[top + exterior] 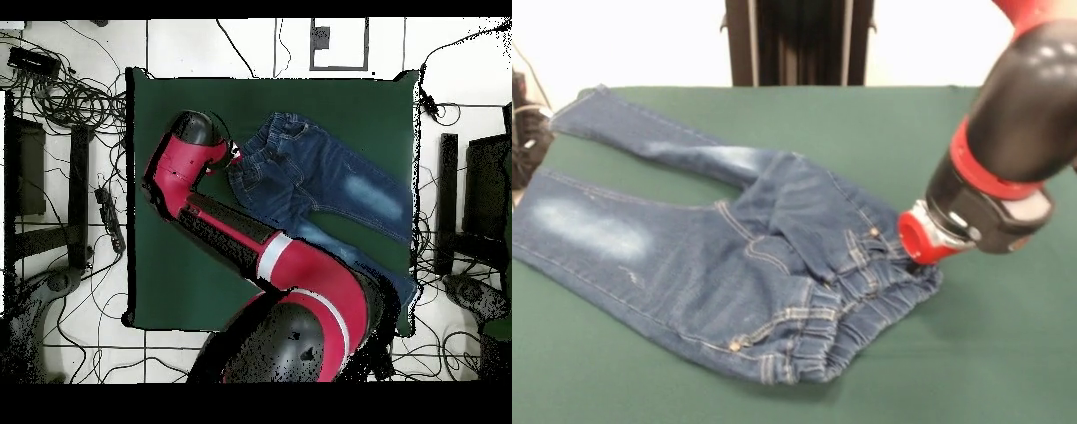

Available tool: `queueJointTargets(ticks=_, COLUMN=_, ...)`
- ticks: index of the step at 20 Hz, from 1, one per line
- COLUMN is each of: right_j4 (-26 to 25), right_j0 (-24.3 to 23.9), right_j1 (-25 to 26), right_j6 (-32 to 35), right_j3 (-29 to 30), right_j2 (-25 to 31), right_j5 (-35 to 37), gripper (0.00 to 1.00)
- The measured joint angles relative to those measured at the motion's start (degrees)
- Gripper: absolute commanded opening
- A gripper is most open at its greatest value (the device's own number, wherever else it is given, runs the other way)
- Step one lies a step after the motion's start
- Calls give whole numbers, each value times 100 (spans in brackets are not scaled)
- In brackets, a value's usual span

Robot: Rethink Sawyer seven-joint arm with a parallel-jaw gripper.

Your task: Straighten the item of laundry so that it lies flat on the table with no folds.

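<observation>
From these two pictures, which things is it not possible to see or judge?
- Gripper: part of it shows at the waistband in both views, but not clearly enough to see whether it is open or shut.
- Jeans: in the front view the nearer leg is cut off by the left edge.
- Jeans, overhead view: the arm covers part of one leg.
- Table: its near edge is outside the front view.

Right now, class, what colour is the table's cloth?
Dark green, clearest in the front view.
</observation>
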Motion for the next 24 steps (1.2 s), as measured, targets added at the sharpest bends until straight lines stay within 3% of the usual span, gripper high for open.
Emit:
queueJointTargets(ticks=18, right_j4=-826, right_j0=540, right_j1=846, right_j6=0, right_j3=-1477, right_j2=751, right_j5=-944, gripper=0)
queueJointTargets(ticks=24, right_j4=-1086, right_j0=874, right_j1=1188, right_j6=0, right_j3=-2319, right_j2=1179, right_j5=-1025, gripper=0)
